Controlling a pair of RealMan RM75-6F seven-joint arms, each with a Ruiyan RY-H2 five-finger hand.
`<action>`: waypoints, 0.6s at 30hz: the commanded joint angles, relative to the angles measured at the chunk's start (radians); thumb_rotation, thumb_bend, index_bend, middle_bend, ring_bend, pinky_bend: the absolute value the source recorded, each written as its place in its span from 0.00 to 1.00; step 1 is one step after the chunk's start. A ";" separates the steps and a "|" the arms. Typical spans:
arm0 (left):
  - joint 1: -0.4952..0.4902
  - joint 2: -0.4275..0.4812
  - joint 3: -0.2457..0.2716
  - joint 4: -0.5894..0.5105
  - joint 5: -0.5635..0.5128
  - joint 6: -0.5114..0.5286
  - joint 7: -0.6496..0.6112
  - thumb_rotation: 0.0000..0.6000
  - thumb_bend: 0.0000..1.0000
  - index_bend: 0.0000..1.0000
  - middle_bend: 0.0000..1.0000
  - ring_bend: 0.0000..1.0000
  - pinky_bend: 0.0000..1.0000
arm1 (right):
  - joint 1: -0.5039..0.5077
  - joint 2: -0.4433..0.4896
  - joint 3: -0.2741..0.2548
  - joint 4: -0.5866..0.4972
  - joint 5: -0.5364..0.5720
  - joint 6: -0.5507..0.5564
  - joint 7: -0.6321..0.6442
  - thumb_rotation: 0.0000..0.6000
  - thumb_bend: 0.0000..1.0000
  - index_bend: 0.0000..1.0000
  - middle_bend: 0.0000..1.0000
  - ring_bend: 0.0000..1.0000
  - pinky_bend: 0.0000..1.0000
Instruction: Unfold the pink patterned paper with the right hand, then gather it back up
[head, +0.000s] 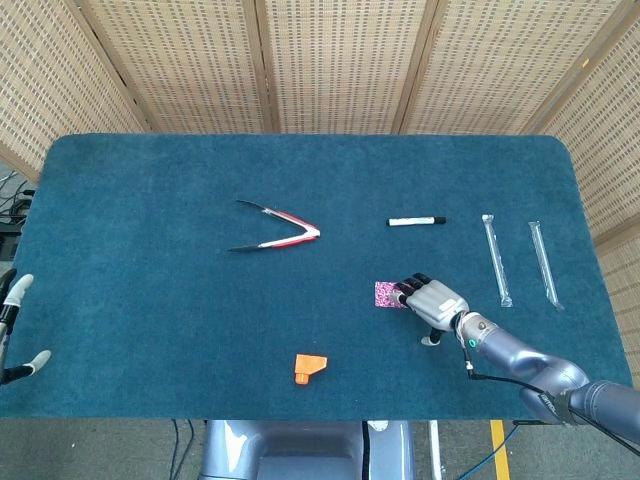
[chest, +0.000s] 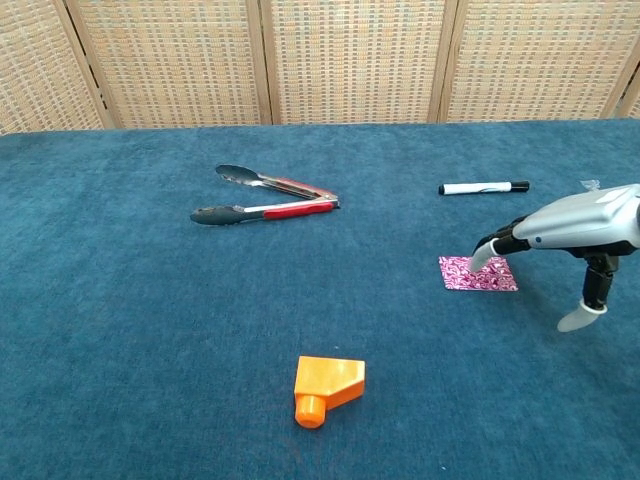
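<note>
The counter (head: 150, 330) is covered in dark teal cloth and backed by woven cane screens (head: 330, 60).

The pink patterned paper (chest: 478, 274) serves as the landmark: it lies flat and folded into a small rectangle on the counter's right half, toward the front edge.

The right hand (head: 432, 301) reaches in from the paper's right, its arm running off toward the front right corner. Its fingers (chest: 483, 253) are spread and stretched forward over the paper's right portion, their tips down on or just above the sheet; whether they truly press it I cannot tell. The thumb hangs apart, down toward the cloth to the right of the paper. The hand holds nothing.

The tongs (head: 275, 233) lie well to the left of the paper and farther back, their arms splayed open toward the left, red grips near the hinge.

Two clear wrapped straws (head: 497, 259) lie side by side to the right of the paper, farther back, near the counter's right edge.

The left hand (head: 12, 330) shows only at the far left edge, well apart from the paper, with pale fingertips spread and nothing in them.

A black-and-white marker (chest: 483, 187) lies behind the paper, lengthwise across the counter.

An orange plastic piece (chest: 327, 386) sits to the front left of the paper, near the counter's front edge.
</note>
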 joint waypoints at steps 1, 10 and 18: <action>0.000 0.000 0.000 0.001 -0.001 0.001 -0.001 1.00 0.13 0.02 0.00 0.00 0.00 | 0.002 -0.009 -0.005 0.010 0.008 0.005 -0.022 1.00 0.26 0.11 0.06 0.00 0.00; 0.003 0.001 0.003 0.000 0.000 0.005 -0.002 1.00 0.14 0.03 0.00 0.00 0.00 | 0.008 -0.026 -0.020 0.030 0.032 -0.001 -0.075 1.00 0.26 0.11 0.06 0.00 0.00; 0.004 0.000 0.003 -0.001 0.001 0.010 -0.001 1.00 0.14 0.02 0.00 0.00 0.00 | 0.006 -0.020 -0.036 0.034 0.056 0.001 -0.110 1.00 0.31 0.14 0.08 0.00 0.00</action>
